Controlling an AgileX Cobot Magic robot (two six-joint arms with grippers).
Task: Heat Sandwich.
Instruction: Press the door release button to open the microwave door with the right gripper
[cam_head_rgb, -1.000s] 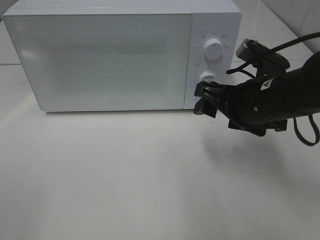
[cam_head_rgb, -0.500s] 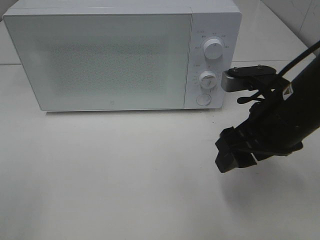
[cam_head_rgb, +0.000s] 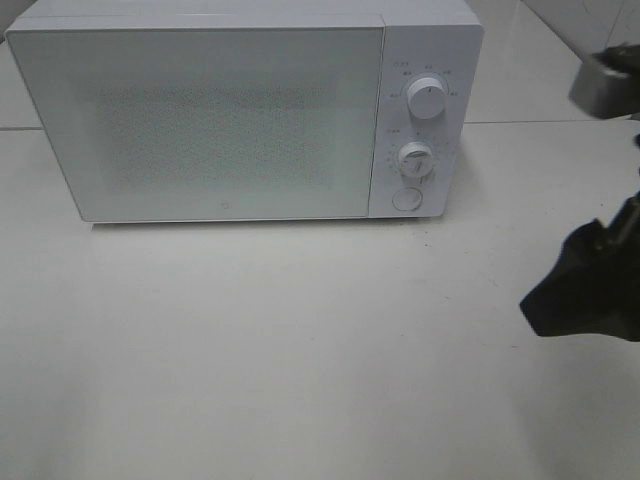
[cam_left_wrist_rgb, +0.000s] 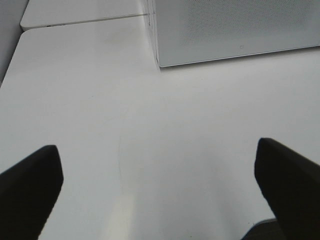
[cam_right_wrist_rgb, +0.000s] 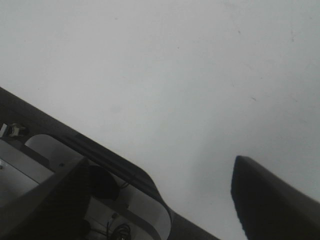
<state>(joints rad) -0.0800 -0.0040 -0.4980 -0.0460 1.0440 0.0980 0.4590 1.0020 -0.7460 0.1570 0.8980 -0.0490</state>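
Note:
No sandwich shows in any view. The white microwave (cam_head_rgb: 240, 110) stands at the back of the table with its door shut. In the left wrist view its lower front corner (cam_left_wrist_rgb: 235, 25) shows beyond my left gripper (cam_left_wrist_rgb: 160, 192), which is open wide over bare table with nothing between its fingers. My right gripper (cam_head_rgb: 582, 288) hangs at the right edge of the high view, well clear of the microwave. The right wrist view shows the right gripper (cam_right_wrist_rgb: 160, 197) open and empty above the table's dark edge.
Two round knobs (cam_head_rgb: 428, 97) (cam_head_rgb: 414, 157) and a round button (cam_head_rgb: 405, 199) sit on the microwave's right-hand panel. The white tabletop (cam_head_rgb: 280, 340) stretches in front of it. A dark table edge (cam_right_wrist_rgb: 115, 160) with equipment below it shows in the right wrist view.
The right arm has pulled back from the microwave's control panel, moving right and toward the front until only its tip shows at the right edge. The microwave has not moved.

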